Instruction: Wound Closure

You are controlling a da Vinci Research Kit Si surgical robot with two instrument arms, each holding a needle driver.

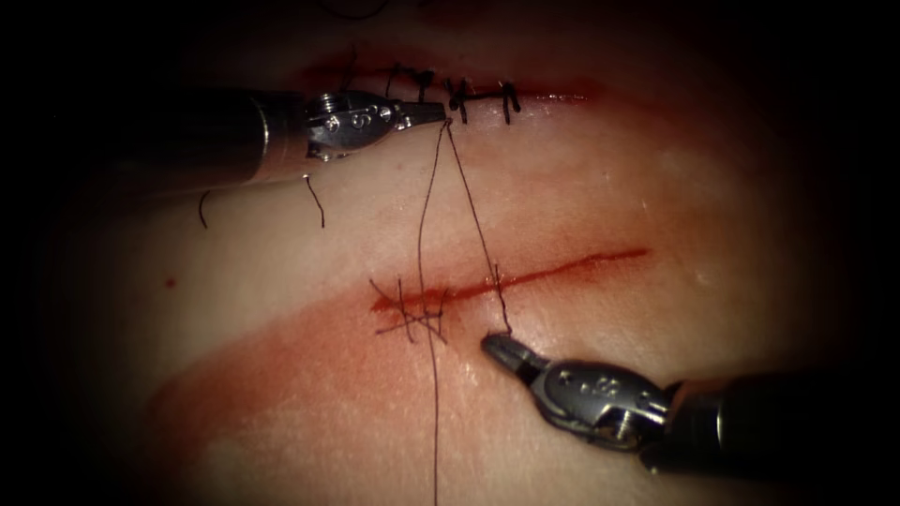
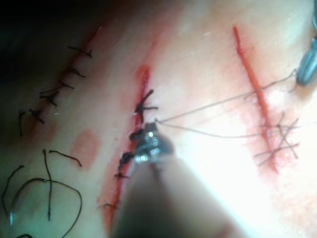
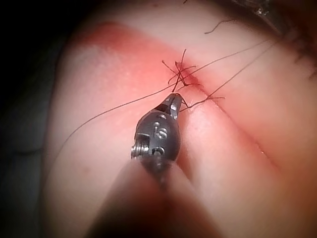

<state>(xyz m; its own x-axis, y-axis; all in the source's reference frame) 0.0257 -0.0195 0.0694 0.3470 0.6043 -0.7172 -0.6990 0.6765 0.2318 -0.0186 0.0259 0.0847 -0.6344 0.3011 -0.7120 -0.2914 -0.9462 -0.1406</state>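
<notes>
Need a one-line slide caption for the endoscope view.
Left tool and right tool, both shut on thread, span a strand across the half-sutured cut in the tissue.

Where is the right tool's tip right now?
In the endoscope view the right tool sits just below the cut, right of the finished stitches, its tip shut on a short thread end.
</notes>
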